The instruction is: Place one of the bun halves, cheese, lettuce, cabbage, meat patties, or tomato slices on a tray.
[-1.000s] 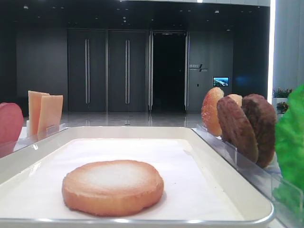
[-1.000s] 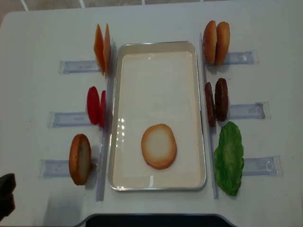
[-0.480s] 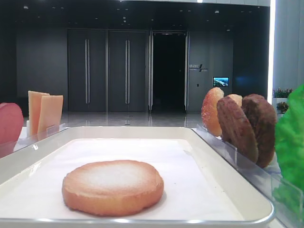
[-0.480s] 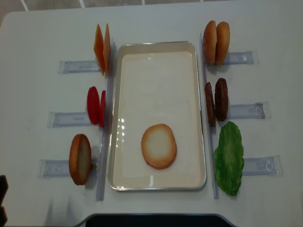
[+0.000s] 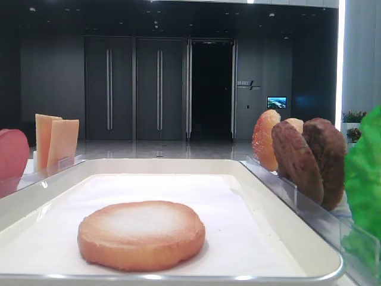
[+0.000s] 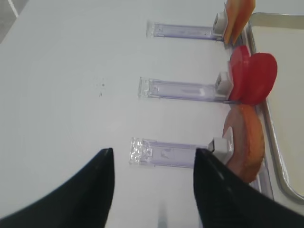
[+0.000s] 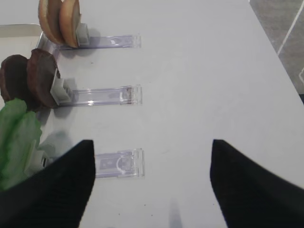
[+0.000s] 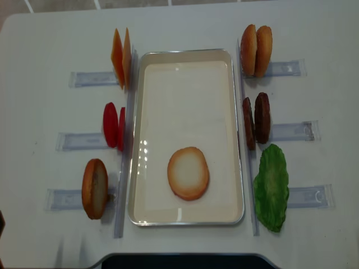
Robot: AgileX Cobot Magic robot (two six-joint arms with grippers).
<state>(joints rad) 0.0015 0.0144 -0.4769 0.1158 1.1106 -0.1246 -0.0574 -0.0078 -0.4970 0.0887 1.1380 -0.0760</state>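
the flat golden-brown bun half (image 8: 188,173) looks light and stiff, best pinched across its edges; both claws, left (image 6: 152,190) and right (image 7: 149,185), gape empty.

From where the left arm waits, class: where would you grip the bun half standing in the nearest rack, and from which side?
Probably from above: the bun half stands on edge in its clear rack, so pinch its upper rim across the two flat faces, clear of the tomato slices beyond.

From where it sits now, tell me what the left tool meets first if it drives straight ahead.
Probably the nearest clear rack: in the left wrist view it lies between the open left tool's fingers, just ahead. The upright bun half stands to the right of that line. Height above the table is unclear.
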